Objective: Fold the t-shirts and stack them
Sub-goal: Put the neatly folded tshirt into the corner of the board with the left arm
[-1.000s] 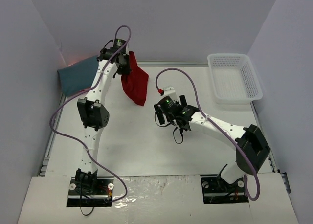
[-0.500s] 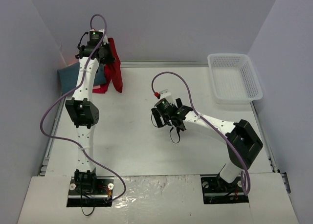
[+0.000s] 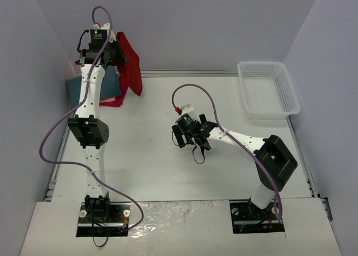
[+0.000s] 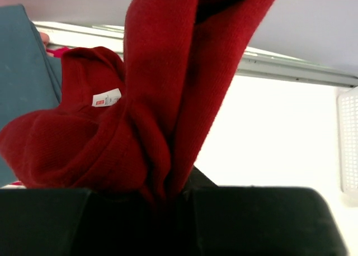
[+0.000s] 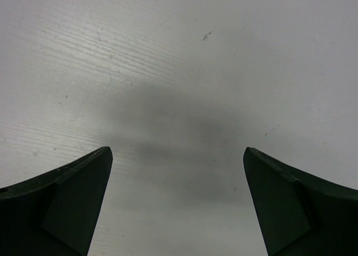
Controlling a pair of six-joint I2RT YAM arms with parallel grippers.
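At far left, above the teal t-shirt (image 3: 111,84), your left gripper (image 3: 116,53) pinches the deep red t-shirt (image 3: 130,67), likely for stacking; your right gripper (image 5: 176,152) gapes empty.

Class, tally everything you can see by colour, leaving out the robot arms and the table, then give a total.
Deep red t-shirt: 1
Slate-teal t-shirt: 1
Pinkish-red t-shirt, only an edge showing: 1
White basket: 1
Total: 4
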